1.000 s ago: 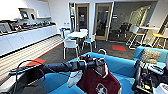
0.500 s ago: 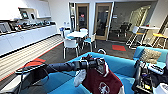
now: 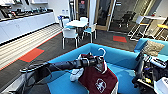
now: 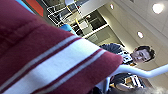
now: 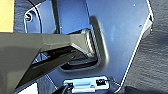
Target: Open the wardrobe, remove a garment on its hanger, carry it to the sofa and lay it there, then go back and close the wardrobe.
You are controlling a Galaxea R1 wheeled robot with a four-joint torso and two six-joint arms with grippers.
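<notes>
The left arm reached out over the sofa (image 3: 120, 58), its pincer (image 3: 96, 62) clamped on the hanger (image 3: 102, 51) just under the hook, so the garment (image 3: 97, 77) hung free above the blue seat rather than dragging. The jacket's crest faced forward and a white sleeve (image 3: 76, 74) drooped toward the cushion. It looked like the right place for laying it down, though it was not yet released. Of the right arm's pincer I could not tell whether it was apart or together.
</notes>
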